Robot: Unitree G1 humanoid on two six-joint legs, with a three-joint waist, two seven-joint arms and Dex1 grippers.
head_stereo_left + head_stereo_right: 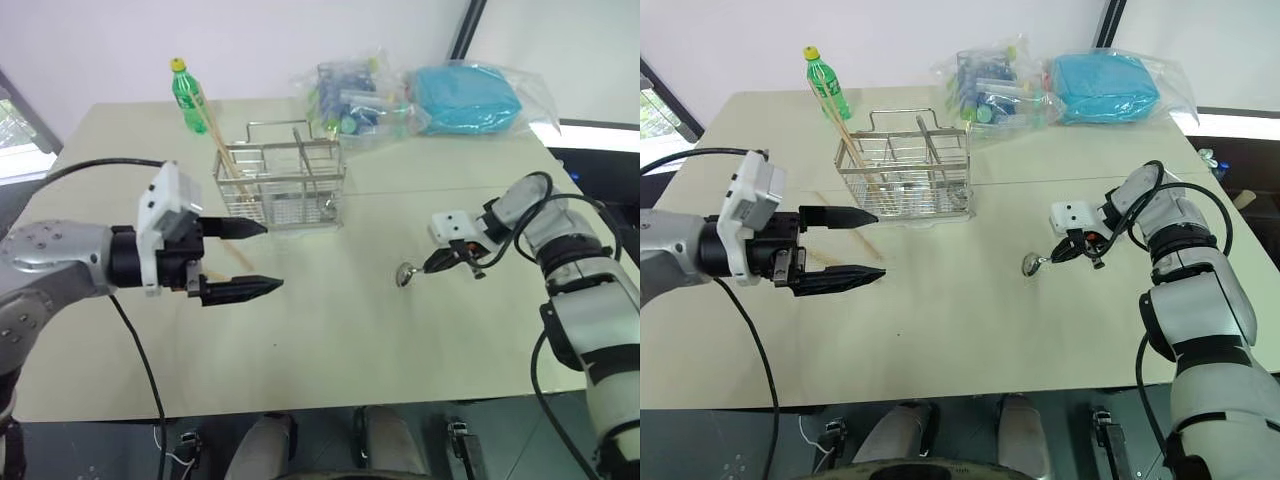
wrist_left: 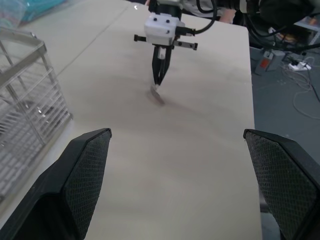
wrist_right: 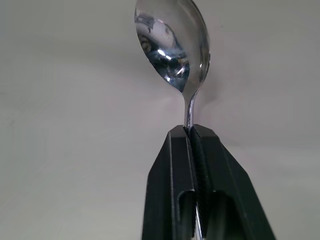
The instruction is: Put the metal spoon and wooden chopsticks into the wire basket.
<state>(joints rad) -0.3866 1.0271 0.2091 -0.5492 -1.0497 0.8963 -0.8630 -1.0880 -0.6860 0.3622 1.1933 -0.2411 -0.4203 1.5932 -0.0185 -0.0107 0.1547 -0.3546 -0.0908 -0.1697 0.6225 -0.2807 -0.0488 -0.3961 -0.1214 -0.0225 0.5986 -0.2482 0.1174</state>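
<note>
The metal spoon (image 3: pixel 172 45) lies with its bowl on the table (image 1: pixel 330 340) right of centre, handle raised. My right gripper (image 1: pixel 430 264) is shut on that handle, angled down to the left; the left wrist view also shows it pinching the spoon (image 2: pixel 157 95). The wire basket (image 1: pixel 285 185) stands at the middle back. The wooden chopsticks (image 1: pixel 215 135) stand in its left end, leaning back and left. My left gripper (image 1: pixel 272 257) hovers open and empty in front of the basket's left side, pointing right.
A green bottle (image 1: pixel 187 95) stands behind the basket's left end. Clear plastic bags (image 1: pixel 360 95) and a bagged teal item (image 1: pixel 470 100) lie along the back edge. The table's front edge is close below both arms.
</note>
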